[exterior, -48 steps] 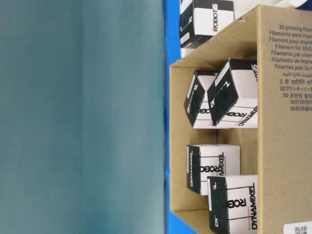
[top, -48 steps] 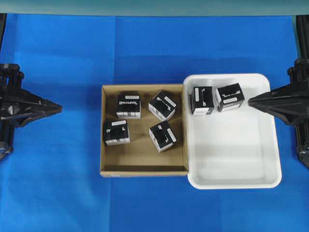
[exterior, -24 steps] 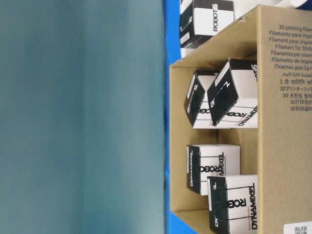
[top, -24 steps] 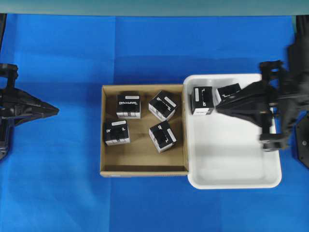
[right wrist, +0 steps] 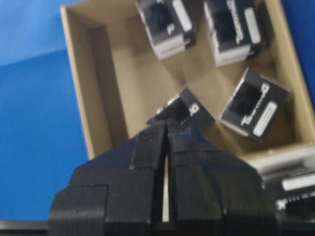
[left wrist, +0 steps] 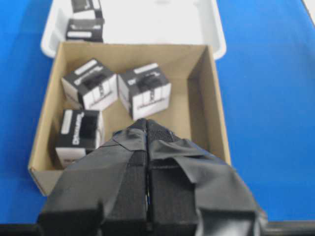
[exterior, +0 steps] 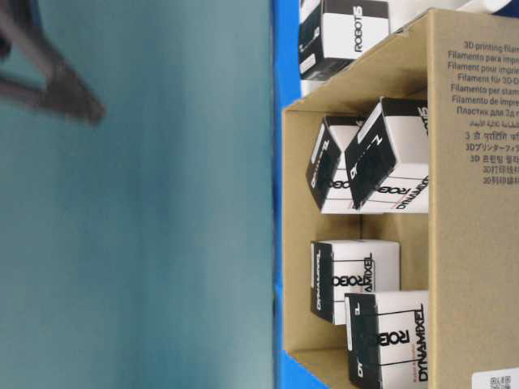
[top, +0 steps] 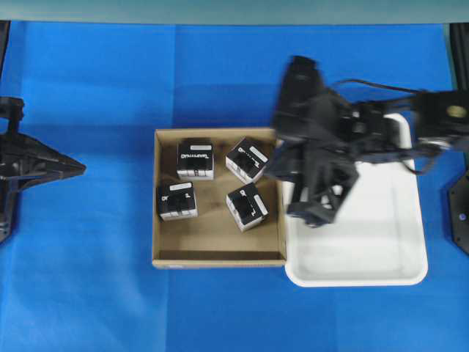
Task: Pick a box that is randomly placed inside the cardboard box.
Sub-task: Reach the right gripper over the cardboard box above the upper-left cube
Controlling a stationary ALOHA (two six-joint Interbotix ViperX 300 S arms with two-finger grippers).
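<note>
I see the cardboard box (top: 218,253) sitting square on the blue tabletop (top: 88,279), its low corrugated walls open at the top and its right wall pressed against the rounded rim of the white tray (top: 396,271); bare blue cloth lies on its other three sides, and inside, the brown floor is free along the front wall and in the front right corner; four black cube-like cartons with white label strips lie in the back half, each apart from the walls by a little or just beside them; the one I take as the box (top: 247,206) is the front right of the four, turned at an angle, near the right wall; my right tool (top: 272,170) is clenched, jaws pressed together with nothing between them, blurred in the overhead view, its tip over the shared wall between tray and cardboard box, just right of the box and above it; from the right wrist view the tip (right wrist: 166,129) points at a tilted carton (right wrist: 183,112) directly ahead; I cannot tell how high it stands; my left tool (top: 73,168) is also clenched and holds nothing, well apart to the left over bare cloth, its padded black fingers (left wrist: 129,147) aimed at the open box (left wrist: 209,98).
</note>
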